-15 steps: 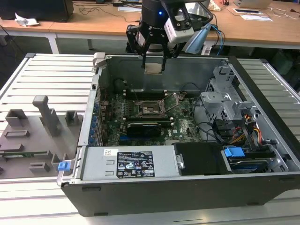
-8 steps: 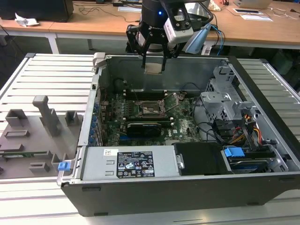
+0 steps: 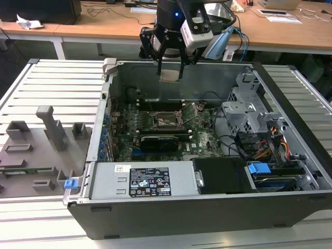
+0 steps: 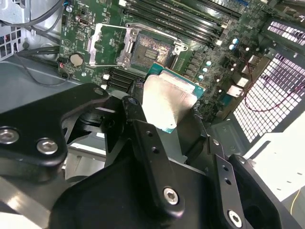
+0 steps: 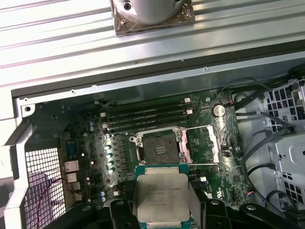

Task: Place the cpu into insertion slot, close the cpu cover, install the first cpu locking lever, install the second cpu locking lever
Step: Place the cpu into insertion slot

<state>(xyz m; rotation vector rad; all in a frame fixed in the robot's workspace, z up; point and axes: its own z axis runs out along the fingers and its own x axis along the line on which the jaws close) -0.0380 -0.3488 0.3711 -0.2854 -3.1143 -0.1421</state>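
My gripper is shut on the cpu, a flat square chip with a pale silver face, and holds it by two opposite edges. It hangs in the air above the open computer case, in front of the case's back wall. The insertion slot lies below on the green motherboard, dark, bare and square with a metal rim. In both wrist views the cpu sits between the black fingers, short of the insertion slot. The cpu cover is swung open beside the slot.
The case stands open on a slatted table, with a grey power supply at the front and a metal drive cage at the exterior view's right. Memory slots run behind the socket. A grey fixture tray lies at the exterior view's left.
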